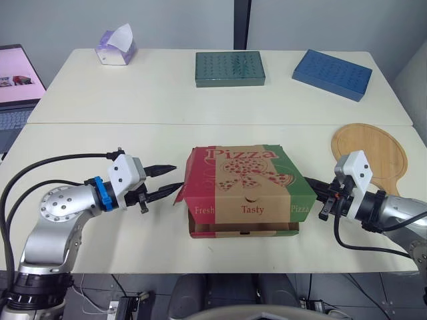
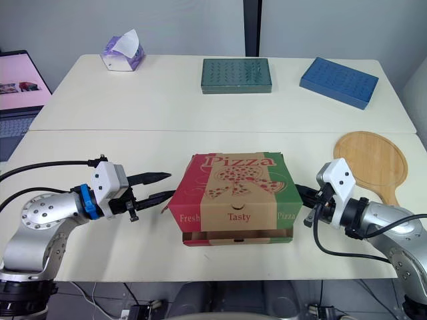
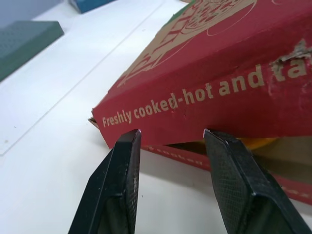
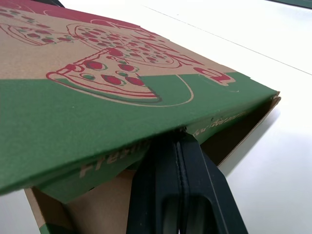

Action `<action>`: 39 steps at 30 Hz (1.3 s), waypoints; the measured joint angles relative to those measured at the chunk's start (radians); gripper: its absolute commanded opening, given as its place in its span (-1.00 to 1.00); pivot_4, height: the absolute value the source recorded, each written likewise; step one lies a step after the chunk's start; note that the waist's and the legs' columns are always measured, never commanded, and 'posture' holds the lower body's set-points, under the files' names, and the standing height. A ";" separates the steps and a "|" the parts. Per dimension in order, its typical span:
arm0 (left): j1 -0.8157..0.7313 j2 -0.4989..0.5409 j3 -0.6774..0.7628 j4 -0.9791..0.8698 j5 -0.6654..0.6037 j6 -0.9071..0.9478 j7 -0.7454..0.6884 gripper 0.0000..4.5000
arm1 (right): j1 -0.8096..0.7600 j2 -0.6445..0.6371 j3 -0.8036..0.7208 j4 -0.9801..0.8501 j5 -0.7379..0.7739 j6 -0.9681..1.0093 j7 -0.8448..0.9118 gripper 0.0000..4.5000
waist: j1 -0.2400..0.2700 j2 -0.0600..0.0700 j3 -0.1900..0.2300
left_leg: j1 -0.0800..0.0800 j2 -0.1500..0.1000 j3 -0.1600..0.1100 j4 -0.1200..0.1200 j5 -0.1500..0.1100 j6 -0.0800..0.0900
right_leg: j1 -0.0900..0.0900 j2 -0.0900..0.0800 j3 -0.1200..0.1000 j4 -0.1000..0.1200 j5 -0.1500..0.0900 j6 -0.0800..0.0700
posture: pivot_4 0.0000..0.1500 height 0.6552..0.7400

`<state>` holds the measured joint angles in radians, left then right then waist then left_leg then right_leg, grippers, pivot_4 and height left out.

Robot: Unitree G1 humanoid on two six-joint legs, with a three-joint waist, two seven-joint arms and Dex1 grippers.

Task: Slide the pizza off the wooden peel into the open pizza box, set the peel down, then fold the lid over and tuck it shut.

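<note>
The peel (image 1: 370, 150) was lying flat on the table (image 1: 280, 137), off to the right of the box (image 1: 243, 230) and well apart from it, so that bit looked done. The lid (image 1: 247, 177) was folded over but not tucked: the front edge sat proud with a gap under it. A sliver of yellow-orange showed through the side gap, probably the pizza (image 3: 258, 142) inside. Both arms flanked the box, I'd guess to work the side flaps in. The left gripper (image 1: 177, 177) sat just beside the left flap, its 2 fingers spread apart and gripping nothing. The right gripper (image 4: 178, 141) had its fingers pressed together and poked up under the lid's right edge, touching cardboard, with nothing pinched as far as I could tell.
</note>
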<state>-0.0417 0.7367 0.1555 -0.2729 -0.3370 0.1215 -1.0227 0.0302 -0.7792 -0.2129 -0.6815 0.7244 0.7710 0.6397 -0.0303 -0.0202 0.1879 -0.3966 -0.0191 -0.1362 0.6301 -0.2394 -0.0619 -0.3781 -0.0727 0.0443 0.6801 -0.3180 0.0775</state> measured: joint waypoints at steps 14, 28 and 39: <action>0.110 -0.047 0.071 0.034 -0.003 -0.142 0.043 -0.06 | -0.002 -0.004 0.000 0.003 0.000 0.000 0.011 -1.00 | 0.001 0.000 0.000 | 0.001 0.000 0.000 0.000 0.000 0.000 | 0.001 0.000 0.000 0.000 0.000 0.000 | 1.00 1.00; 0.189 -0.121 0.047 0.014 -0.023 -0.194 0.119 0.10 | -0.010 -0.008 0.000 0.010 0.000 0.000 0.015 -1.00 | 0.001 0.000 0.000 | 0.003 0.000 0.000 0.000 0.000 0.000 | 0.004 0.000 0.000 -0.001 0.000 0.000 | 1.00 1.00; 0.206 -0.110 0.058 0.004 -0.042 -0.176 0.103 0.99 | -0.013 -0.009 0.000 0.016 0.000 0.000 0.015 -1.00 | 0.001 0.000 0.000 | 0.004 0.000 0.000 0.000 0.000 0.000 | 0.004 0.000 0.000 -0.001 0.000 0.000 | 1.00 1.00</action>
<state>0.1639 0.6271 0.2135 -0.2688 -0.3788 -0.0544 -0.9193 0.0175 -0.7881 -0.2130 -0.6655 0.7246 0.7712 0.6552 -0.0289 -0.0198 0.1876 -0.3929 -0.0192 -0.1361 0.6298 -0.2395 -0.0620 -0.3738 -0.0727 0.0441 0.6793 -0.3181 0.0775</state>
